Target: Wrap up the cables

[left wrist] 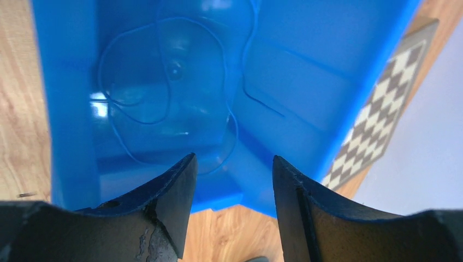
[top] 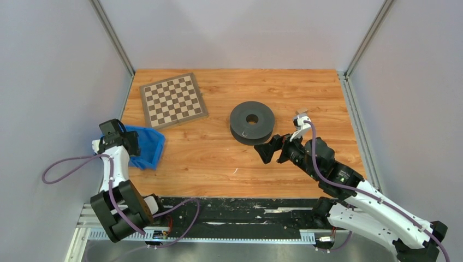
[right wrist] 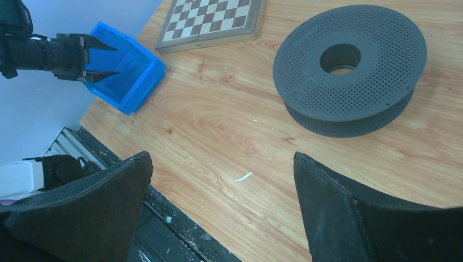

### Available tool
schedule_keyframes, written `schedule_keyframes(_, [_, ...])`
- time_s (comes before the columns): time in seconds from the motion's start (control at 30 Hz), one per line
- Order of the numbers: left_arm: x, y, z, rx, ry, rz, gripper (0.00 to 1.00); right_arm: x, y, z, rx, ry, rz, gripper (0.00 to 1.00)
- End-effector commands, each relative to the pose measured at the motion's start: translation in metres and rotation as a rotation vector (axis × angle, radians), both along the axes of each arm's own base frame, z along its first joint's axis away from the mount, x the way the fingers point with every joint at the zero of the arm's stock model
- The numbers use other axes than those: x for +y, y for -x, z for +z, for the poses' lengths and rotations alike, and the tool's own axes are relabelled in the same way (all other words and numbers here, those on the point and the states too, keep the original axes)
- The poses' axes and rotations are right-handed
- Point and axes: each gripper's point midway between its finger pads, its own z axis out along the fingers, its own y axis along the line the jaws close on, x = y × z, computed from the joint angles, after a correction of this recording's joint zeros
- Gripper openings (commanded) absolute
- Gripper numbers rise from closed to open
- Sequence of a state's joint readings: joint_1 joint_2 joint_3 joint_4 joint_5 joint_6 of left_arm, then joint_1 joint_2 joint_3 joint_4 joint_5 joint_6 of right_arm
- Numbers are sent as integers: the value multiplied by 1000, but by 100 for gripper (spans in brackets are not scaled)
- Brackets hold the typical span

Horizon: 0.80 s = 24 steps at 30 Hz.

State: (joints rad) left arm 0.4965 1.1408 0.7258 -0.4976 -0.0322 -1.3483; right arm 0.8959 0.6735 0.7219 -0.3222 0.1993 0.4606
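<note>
The cable (left wrist: 262,103) is a thin blue wire lying in loose loops on the floor of a blue bin (left wrist: 338,65). The bin sits at the table's left edge (top: 152,147) and also shows in the right wrist view (right wrist: 131,73). My left gripper (left wrist: 233,158) is open and empty, just above the bin's near rim and pointing into it (top: 136,143). My right gripper (right wrist: 222,158) is open and empty, held above bare wood near the table's front, just in front of the dark grey spool (top: 263,151).
A dark grey two-disc spool (top: 251,122) lies flat at mid-table (right wrist: 349,65). A chessboard (top: 173,100) lies at the back left, beside the bin (left wrist: 382,120). A small white scrap (right wrist: 244,176) lies on the wood. Grey walls close in three sides.
</note>
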Motion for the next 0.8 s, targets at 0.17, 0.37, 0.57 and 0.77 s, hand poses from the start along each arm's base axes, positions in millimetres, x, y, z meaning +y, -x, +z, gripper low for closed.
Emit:
schedule_keyframes(0.17, [3, -1, -33, 71, 111, 96, 61, 5, -7, 8, -40, -12, -6, 99])
schedule_keyframes(0.37, [7, 0, -47, 152, 132, 111, 57, 4, -7, 9, -44, -10, -10, 99])
schedule_keyframes(0.57, [12, -5, -52, 176, 132, 123, 57, 2, -9, 8, -42, -11, -26, 99])
schedule_keyframes(0.77, [7, 4, -69, 245, 177, 143, 54, 2, -12, 6, -39, 0, -40, 99])
